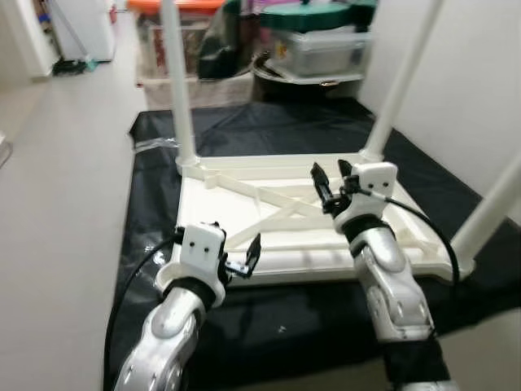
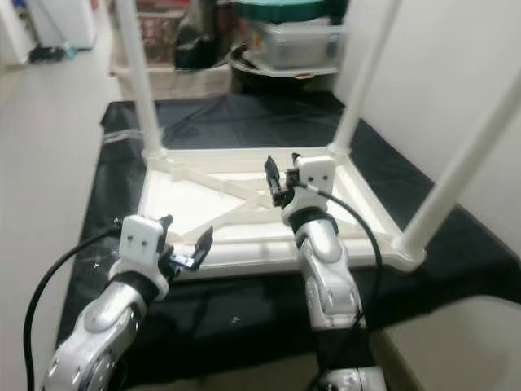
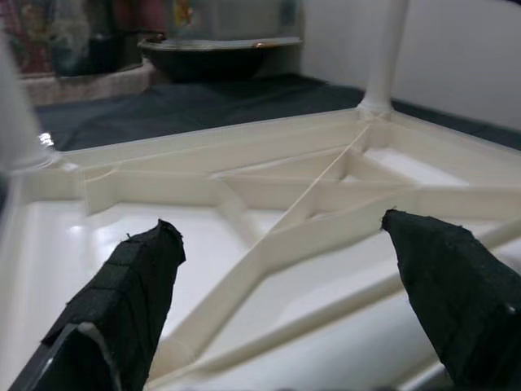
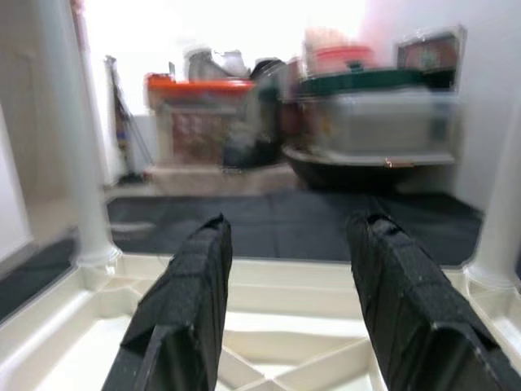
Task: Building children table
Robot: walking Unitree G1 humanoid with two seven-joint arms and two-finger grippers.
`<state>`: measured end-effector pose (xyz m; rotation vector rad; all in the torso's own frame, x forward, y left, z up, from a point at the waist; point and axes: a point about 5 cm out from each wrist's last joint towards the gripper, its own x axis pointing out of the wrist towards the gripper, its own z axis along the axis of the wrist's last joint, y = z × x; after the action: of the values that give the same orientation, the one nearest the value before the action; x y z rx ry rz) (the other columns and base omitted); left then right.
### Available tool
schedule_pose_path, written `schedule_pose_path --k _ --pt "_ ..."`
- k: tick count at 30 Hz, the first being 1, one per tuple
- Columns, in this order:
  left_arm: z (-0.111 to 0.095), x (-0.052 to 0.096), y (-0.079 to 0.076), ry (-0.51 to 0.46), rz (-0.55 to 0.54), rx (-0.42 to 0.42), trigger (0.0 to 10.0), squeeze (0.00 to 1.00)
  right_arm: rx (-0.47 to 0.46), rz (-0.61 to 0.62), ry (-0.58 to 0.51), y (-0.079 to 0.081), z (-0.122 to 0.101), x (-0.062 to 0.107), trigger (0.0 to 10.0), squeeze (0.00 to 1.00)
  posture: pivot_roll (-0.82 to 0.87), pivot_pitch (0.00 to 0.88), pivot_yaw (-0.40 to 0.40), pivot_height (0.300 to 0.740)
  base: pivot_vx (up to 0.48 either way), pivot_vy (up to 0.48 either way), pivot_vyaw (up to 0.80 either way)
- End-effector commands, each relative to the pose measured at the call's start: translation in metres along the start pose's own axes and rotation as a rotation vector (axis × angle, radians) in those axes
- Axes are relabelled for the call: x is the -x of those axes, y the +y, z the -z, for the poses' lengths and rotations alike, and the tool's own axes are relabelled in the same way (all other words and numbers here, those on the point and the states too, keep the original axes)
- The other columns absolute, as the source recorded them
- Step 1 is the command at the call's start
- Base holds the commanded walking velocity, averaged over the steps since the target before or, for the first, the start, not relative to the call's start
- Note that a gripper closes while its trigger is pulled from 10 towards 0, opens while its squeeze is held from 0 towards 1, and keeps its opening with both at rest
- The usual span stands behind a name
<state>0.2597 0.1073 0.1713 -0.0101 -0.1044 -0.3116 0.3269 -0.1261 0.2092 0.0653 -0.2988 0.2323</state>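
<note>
Tabletop: one cream plastic children's table (image 1: 269,220) is lying upside down on a table covered with a black sheet, its ribbed underside facing up, with raised diagonal braces crossing a glossy rectangular panel.
Legs: three round white legs are standing upright in corner sockets, the far-left leg (image 1: 179,81), the far-right leg (image 1: 403,77) and the near-right leg (image 1: 496,204); the near-left corner is sitting behind the left gripper, so I cannot tell what is in it.
Mat: one black sheet (image 1: 269,326), creased and slightly shiny, is spreading under the whole tabletop and past its edges on every side.
Left gripper: the left gripper (image 1: 242,259) is hovering at the near-left edge of the tabletop, its two black fingers (image 3: 122,301), wrapped in dark textured tape, standing wide apart with nothing between them.
Right gripper: the right gripper (image 1: 331,181) is hanging over the middle-right of the panel, its two taped fingers (image 4: 191,301) parted and holding nothing.
Arms: two silver jointed arms are reaching in from the near side, each trailing a black cable.
Background: clear plastic storage boxes are stacked against the far wall, one with an orange lid (image 1: 175,5) and one with a green lid (image 1: 313,16) sitting on a dark round basin (image 3: 216,53).
</note>
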Motion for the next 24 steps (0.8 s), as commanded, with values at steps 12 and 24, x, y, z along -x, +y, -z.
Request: schedule_pose_path --k 12,24 --pt "-0.006 0.001 0.036 0.063 -0.04 -0.038 10.0 0.0 0.008 -0.005 0.034 -0.002 0.005 0.003 10.0 0.0 0.1 0.066 -0.069 0.74 0.0 0.0 0.0" --pt "-0.009 -0.003 0.056 0.167 -0.011 0.014 10.0 0.0 -0.001 -0.009 0.051 0.002 0.009 0.004 10.0 0.0 0.1 0.084 -0.068 0.74 0.0 0.0 0.0"
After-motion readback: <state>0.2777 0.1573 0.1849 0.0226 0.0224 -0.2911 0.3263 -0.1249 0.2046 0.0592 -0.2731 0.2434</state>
